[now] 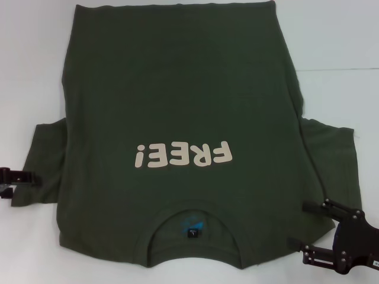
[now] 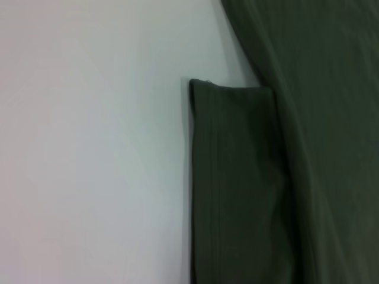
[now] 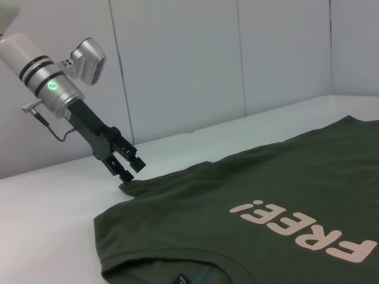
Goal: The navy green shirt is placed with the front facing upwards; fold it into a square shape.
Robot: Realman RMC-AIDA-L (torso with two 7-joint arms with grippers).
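Shirt (image 1: 177,106) flat on the worktop (image 1: 343,47).
Your left claw (image 3: 126,165) is open at its sleeve; your right claw (image 1: 314,234) is released.

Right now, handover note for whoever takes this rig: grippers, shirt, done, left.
Left gripper: down at the edge of the shirt's sleeve on the robot's left, fingers wide open at the fabric; no lift visible, holding nothing.
Right gripper: open, near the shirt's shoulder on the robot's right, holding nothing.
Navy green shirt: flat on the white table, front up, FREE! lettering showing, collar nearest the robot, both sleeves spread out.
Done: no folds yet.
Left: fold sleeves and sides in, then fold the body into a square.
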